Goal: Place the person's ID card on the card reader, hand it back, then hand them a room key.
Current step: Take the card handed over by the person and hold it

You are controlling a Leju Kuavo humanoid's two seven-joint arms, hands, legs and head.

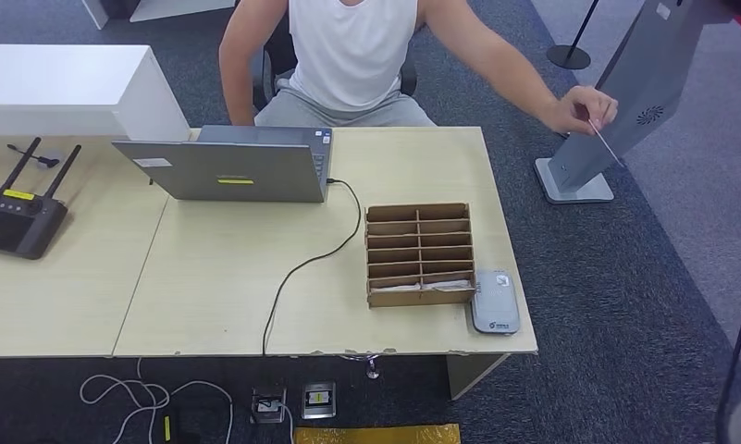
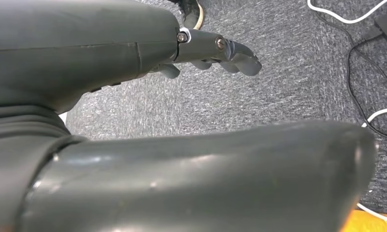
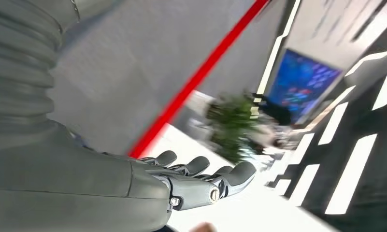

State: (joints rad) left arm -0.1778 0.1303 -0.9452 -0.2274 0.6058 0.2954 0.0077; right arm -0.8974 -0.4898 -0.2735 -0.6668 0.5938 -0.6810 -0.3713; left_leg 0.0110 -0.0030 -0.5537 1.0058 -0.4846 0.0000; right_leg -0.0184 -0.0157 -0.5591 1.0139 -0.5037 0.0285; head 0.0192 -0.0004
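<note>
A person in a white sleeveless top [image 1: 352, 51] sits behind the table [image 1: 218, 277] and stretches one arm out past its right end. That hand pinches a thin white ID card [image 1: 605, 146] edge-on. The grey card reader [image 1: 495, 302] lies at the table's near right corner, beside a cardboard slotted rack [image 1: 418, 254] with a pale card in its front row [image 1: 422, 286]. My left hand [image 2: 201, 48] hangs over grey carpet, fingers extended and holding nothing. My right hand [image 3: 181, 179] is raised with its fingers stretched out and empty, against a blurred background.
A grey laptop [image 1: 237, 165] stands at the table's back, its black cable [image 1: 302, 268] running to the front edge. A black remote controller with antennas [image 1: 19, 217] sits far left. A grey kiosk stand [image 1: 616, 111] rises right of the table. Cables lie on the floor [image 1: 154, 398].
</note>
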